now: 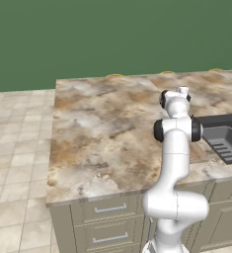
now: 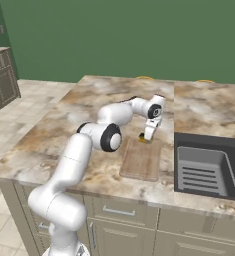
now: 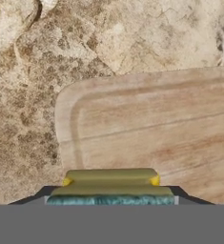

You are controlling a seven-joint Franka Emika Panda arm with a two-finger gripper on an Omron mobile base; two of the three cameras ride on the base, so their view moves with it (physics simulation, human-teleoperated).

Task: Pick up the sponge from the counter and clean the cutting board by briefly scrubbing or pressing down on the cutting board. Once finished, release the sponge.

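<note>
Gripper (image 2: 145, 138): clenched on the sponge; points down over the middle of the far edge of the cutting board in the right base view
Sponge (image 3: 111, 183): held between the jaws at the bottom of the hand view; dark green layer with yellow showing at its two ends; sits just over the board's left end in that view; whether it presses the wood or hangs just above, I cannot tell
Cutting board (image 2: 142, 160): flat brown wood with light grain; lies on the counter just left of the sink; a shallow groove runs round its rim
Counter (image 1: 102, 128): beige-brown marbled slab over grey-beige drawers with metal handles
Sink (image 2: 205, 172): dark grey ribbed basin
Writing: none readable on sponge, board or cabinets
</note>
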